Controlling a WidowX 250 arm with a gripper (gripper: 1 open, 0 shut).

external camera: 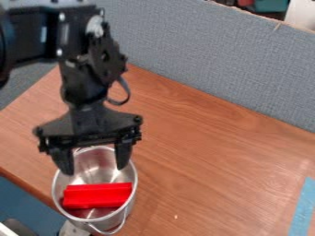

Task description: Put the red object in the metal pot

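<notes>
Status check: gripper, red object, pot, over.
Gripper open, empty, above the metal pot. Red object lying inside the pot, clear of the fingers. Nothing in the way.

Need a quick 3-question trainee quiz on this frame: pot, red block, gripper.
1. True or false: the red block lies inside the metal pot.
2. The gripper is: A) shut on the block, B) open above the pot, C) out of view.
3. Fill in: the pot stands on a wooden ____.

Key: 1 true; 2 B; 3 table.
</notes>
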